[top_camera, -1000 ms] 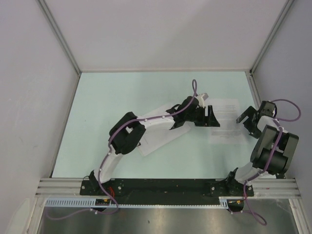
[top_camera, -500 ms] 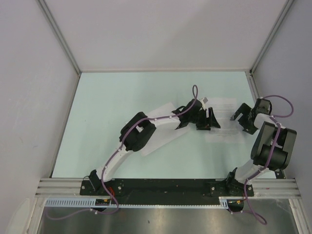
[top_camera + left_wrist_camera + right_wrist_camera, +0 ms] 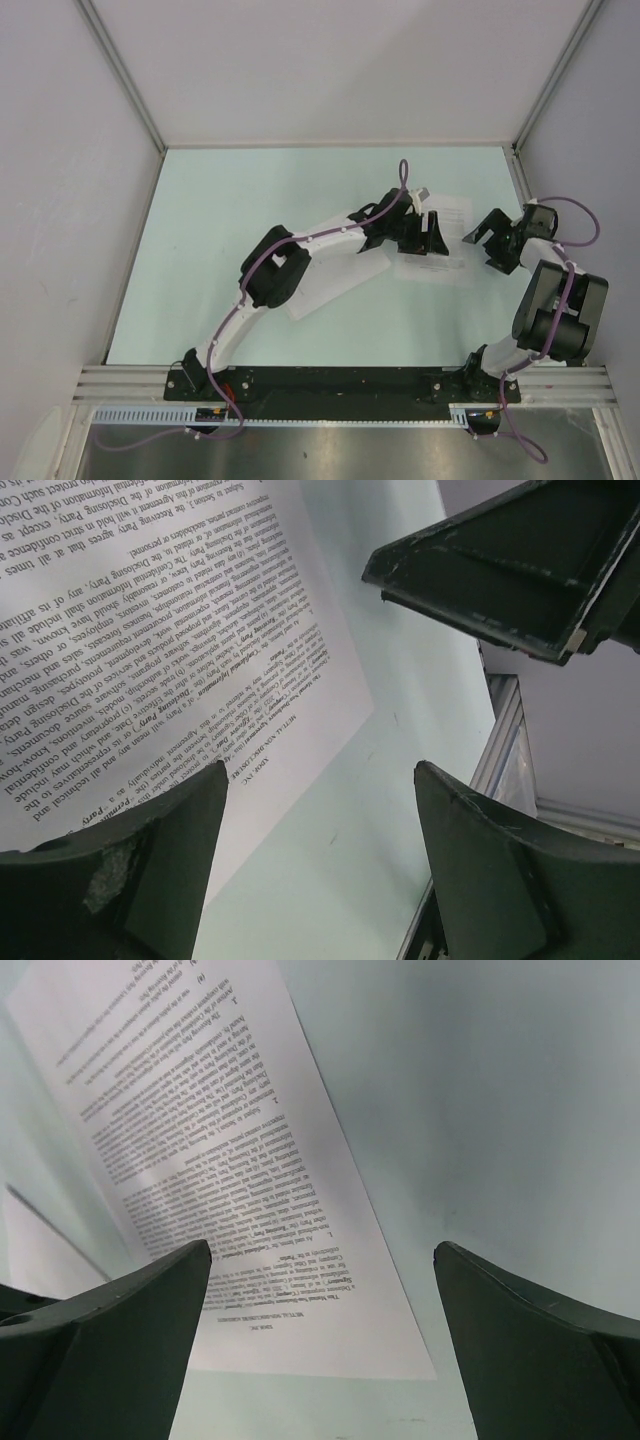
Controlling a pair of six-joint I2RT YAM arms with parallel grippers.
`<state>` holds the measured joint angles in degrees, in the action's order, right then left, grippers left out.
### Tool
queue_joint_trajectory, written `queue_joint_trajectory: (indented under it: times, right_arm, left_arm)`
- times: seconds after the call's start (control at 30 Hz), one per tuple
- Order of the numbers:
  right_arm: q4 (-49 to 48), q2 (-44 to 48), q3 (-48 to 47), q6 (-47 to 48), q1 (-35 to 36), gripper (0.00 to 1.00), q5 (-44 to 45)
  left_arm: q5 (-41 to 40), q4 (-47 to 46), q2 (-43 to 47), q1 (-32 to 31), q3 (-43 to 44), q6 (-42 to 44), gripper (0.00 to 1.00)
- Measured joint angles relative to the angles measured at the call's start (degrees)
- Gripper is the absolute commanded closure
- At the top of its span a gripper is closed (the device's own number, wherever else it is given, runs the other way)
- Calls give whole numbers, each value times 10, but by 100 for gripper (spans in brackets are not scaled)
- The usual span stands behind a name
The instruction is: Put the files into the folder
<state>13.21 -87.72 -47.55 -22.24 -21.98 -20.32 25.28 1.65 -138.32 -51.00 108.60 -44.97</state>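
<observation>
A printed sheet of the files (image 3: 452, 213) lies flat on the pale green table, right of centre. My left gripper (image 3: 428, 244) stands over its near-left part, open. In the left wrist view the sheet (image 3: 150, 630) runs under the left finger (image 3: 170, 860), and bare table shows between the tips of the left gripper (image 3: 318, 780). My right gripper (image 3: 484, 246) hovers open just right of the sheet. Its wrist view looks down on the sheet (image 3: 220, 1150), with the right gripper (image 3: 322, 1252) over the sheet's near corner. The white folder (image 3: 330, 286) lies mostly hidden under the left arm.
Grey walls close the table on three sides, with metal rails (image 3: 520, 190) along the right edge. The black base bar (image 3: 330, 380) runs along the near edge. The right gripper's body (image 3: 520, 570) fills the upper right of the left wrist view.
The sheet has slid left toward the folder. The right gripper has moved back and to the left after it.
</observation>
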Motion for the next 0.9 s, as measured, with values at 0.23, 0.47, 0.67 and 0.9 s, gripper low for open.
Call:
queue_joint_trajectory:
  times: [0.23, 0.47, 0.67, 0.9]
  right_arm:
    - [29, -2, 0, 24, 59, 1, 47]
    - [33, -17, -2, 44, 70, 2, 76]
    - [27, -28, -11, 58, 92, 1, 75]
    - [12, -35, -12, 55, 97, 1, 17]
  left_arm:
    - [-24, 31, 0, 3, 6, -1, 22]
    - [-41, 48, -11, 16, 6, -22, 22]
    - [-42, 53, -16, 20, 5, -48, 22]
    - [-38, 38, -16, 23, -4, -67, 22]
